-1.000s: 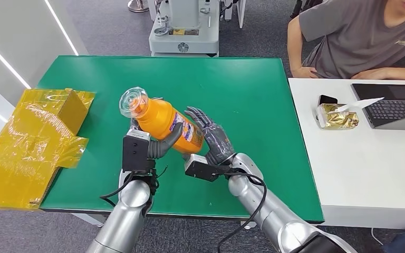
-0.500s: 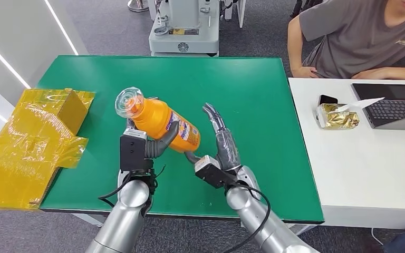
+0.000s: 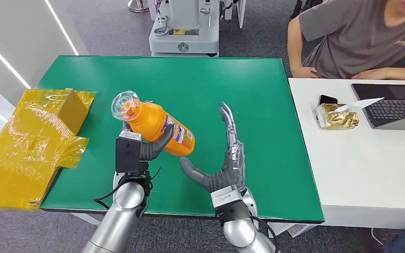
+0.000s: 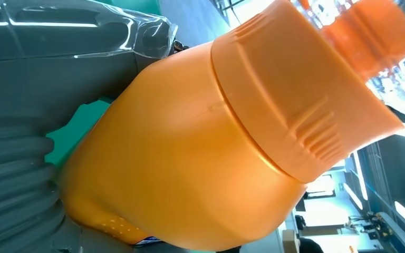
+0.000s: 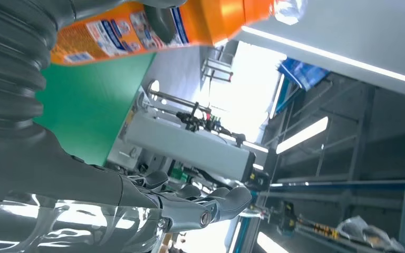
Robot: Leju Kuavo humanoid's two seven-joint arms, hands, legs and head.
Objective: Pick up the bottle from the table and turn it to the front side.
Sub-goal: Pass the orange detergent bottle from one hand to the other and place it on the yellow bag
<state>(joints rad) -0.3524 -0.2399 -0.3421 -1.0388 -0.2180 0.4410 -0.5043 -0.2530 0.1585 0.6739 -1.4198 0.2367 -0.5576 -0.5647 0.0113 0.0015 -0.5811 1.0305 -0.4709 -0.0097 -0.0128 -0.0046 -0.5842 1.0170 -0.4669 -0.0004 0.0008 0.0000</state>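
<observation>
Bottle (image 3: 155, 125) is up off the green desk (image 3: 253, 89), left of centre frame, gripped by the left robot hand (image 3: 150, 145), while the right robot hand (image 3: 227, 158) stands wide open beside it, so turning the bottle upright looks next.

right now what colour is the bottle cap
Orange, like the bottle body; the cap shows best in the left wrist view.

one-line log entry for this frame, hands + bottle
left hand: holds bottle | bottle: tilted, off table | right hand: open, beside bottle, not touching
</observation>
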